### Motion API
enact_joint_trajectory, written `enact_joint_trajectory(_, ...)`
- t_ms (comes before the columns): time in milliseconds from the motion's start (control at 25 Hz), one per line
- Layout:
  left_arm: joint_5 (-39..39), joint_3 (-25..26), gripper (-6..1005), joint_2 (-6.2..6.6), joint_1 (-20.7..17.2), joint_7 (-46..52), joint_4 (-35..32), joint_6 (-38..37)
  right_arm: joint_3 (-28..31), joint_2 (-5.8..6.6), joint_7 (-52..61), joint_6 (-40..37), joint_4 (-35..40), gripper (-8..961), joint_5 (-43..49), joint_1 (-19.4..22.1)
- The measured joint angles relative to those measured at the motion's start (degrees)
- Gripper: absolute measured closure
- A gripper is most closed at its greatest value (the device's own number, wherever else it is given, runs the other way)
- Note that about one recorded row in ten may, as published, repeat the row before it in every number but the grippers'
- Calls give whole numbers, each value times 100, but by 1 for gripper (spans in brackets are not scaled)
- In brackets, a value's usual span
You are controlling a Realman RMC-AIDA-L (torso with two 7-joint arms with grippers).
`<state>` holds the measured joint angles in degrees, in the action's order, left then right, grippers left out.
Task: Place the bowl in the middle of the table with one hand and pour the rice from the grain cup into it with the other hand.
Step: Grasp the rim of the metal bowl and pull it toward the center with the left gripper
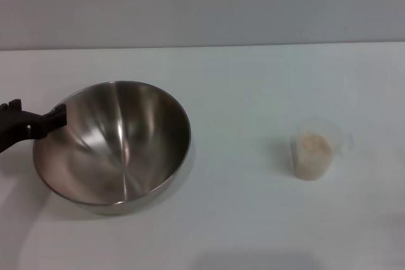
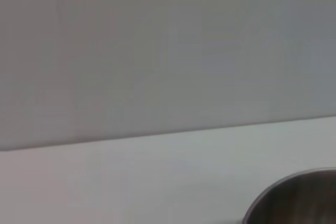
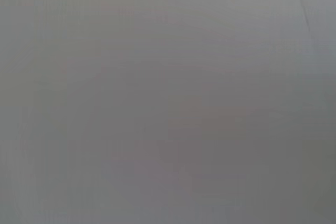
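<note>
Leftward, open left pincer (image 1: 56, 118) is at the shiny round steel bowl's (image 1: 120, 150) rim.

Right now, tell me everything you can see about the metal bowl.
The bowl is a large, round, shiny brushed-metal mixing bowl, empty inside, with a thin rim. It sits on the white table at the robot's left, tilted slightly, well apart from the grain cup. The left gripper meets its rim on the left side; its black fingers are open there. A sliver of the rim also shows in the left wrist view.
</note>
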<state>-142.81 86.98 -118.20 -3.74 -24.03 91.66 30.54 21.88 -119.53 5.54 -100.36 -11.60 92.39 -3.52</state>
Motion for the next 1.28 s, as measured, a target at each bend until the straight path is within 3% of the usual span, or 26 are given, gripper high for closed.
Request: enact_joint_trajectory(1280, -1, 21, 281, -10, 170, -67, -291, 410, 0, 0, 0, 70, 0, 133, 7, -4)
